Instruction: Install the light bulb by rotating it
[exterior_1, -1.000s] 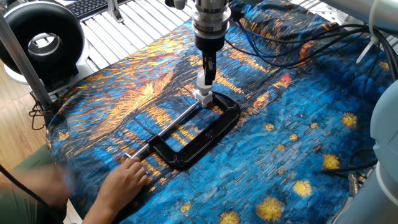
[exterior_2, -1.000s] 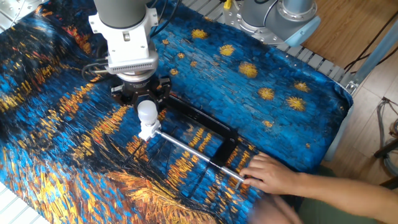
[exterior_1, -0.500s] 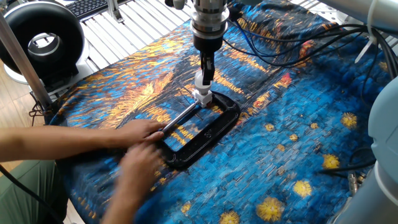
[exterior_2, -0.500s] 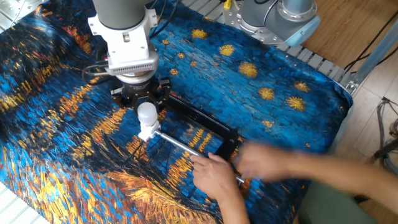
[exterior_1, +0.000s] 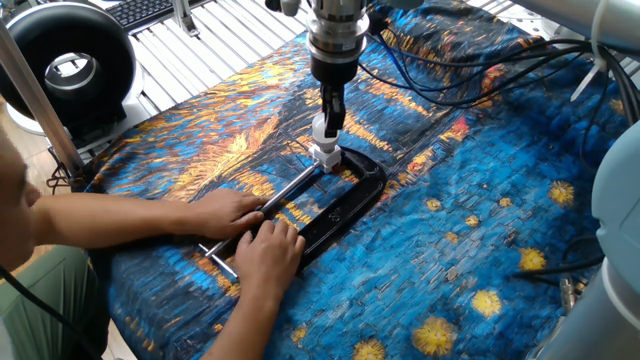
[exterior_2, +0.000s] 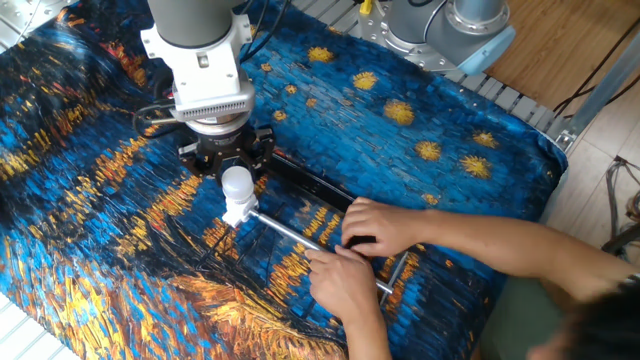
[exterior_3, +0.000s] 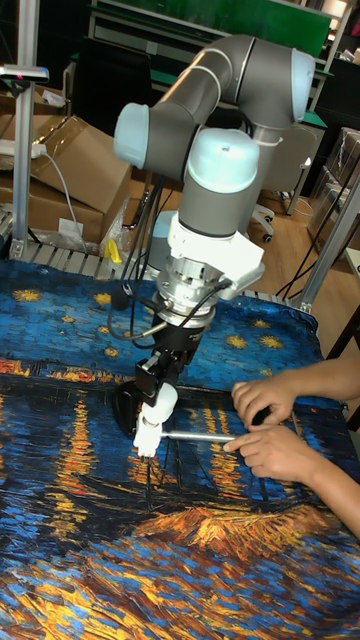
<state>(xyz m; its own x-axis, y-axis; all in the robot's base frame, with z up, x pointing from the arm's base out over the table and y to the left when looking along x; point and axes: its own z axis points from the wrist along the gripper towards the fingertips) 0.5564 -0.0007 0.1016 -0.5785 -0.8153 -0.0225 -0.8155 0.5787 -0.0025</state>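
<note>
The light bulb (exterior_1: 322, 128) (exterior_2: 236, 183) (exterior_3: 163, 402) is a small frosted-white globe held neck-down by my gripper (exterior_1: 328, 124) (exterior_2: 235, 170) (exterior_3: 160, 390), which is shut on it from above. Right beneath it sits the white socket base (exterior_1: 326, 156) (exterior_2: 238, 211) (exterior_3: 147, 437), held in a black C-clamp (exterior_1: 350, 195) (exterior_2: 305, 182) that lies flat on the painted cloth. The bulb's neck meets the socket; how deep it sits cannot be told. A person's two hands (exterior_1: 240, 215) (exterior_2: 380, 228) (exterior_3: 262, 398) rest on the clamp's frame and its steel screw rod (exterior_1: 290, 187) (exterior_2: 285, 230).
A person's forearms (exterior_1: 100, 220) reach in from the front left. A black ring-shaped device (exterior_1: 65, 60) stands at the table's back left. Cables (exterior_1: 450, 70) trail across the cloth behind the arm. My own arm's base (exterior_2: 450, 25) stands at the far edge.
One hand was at the end of the screw rod; now both hands press on the clamp frame and rod. The gripper and bulb have stayed over the socket.
</note>
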